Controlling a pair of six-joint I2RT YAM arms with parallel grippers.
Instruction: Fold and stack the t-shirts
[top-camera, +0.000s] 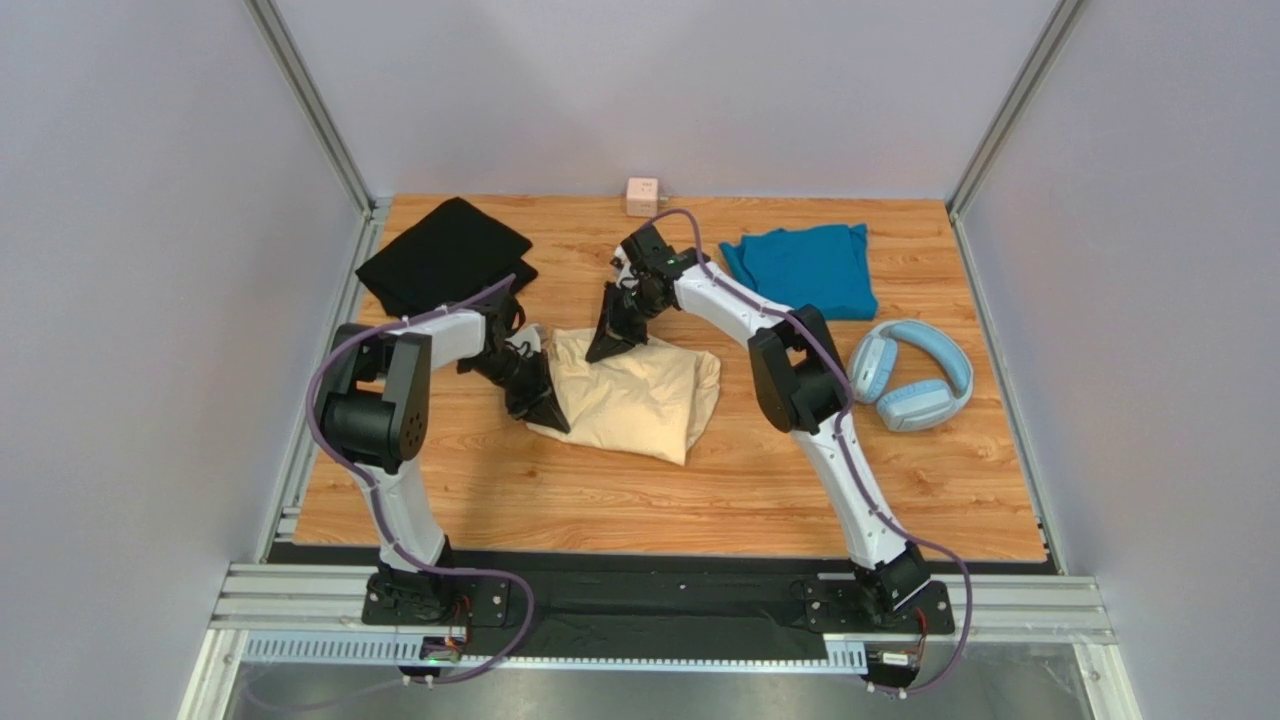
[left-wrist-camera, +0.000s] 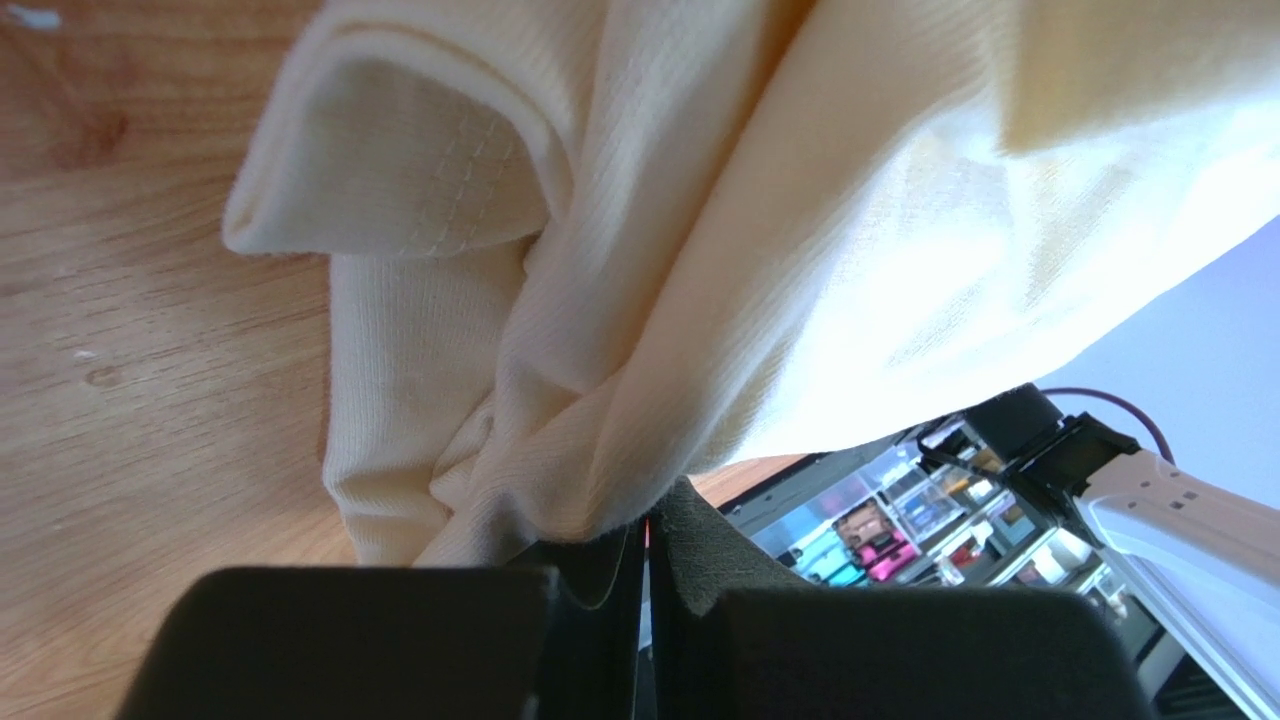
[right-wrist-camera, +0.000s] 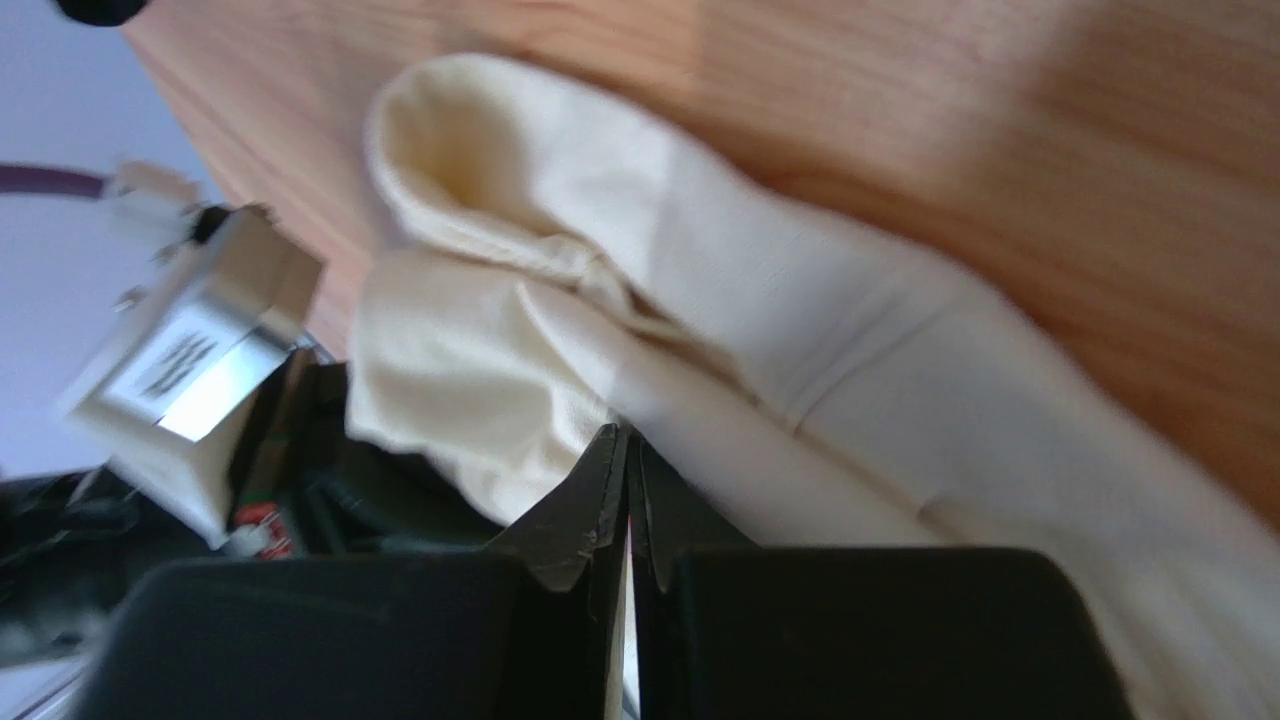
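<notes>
The cream-yellow t-shirt (top-camera: 646, 393) lies bunched and partly folded at the middle of the wooden table. My left gripper (top-camera: 538, 402) is at its left edge. In the left wrist view it (left-wrist-camera: 646, 533) is shut on a gathered fold of the cream t-shirt (left-wrist-camera: 676, 225), which rises off the wood. My right gripper (top-camera: 609, 345) is at the shirt's far left corner. It (right-wrist-camera: 625, 447) is shut on the cream cloth (right-wrist-camera: 842, 345) at its tips. The black t-shirt (top-camera: 443, 255) lies at the back left. The teal t-shirt (top-camera: 804, 267) lies folded at the back right.
Light-blue headphones (top-camera: 912, 378) rest at the right, beside the right arm's elbow. A small pink cube (top-camera: 642, 194) sits at the back edge. Grey walls close in the table on three sides. Bare wood shows in front of the cream shirt.
</notes>
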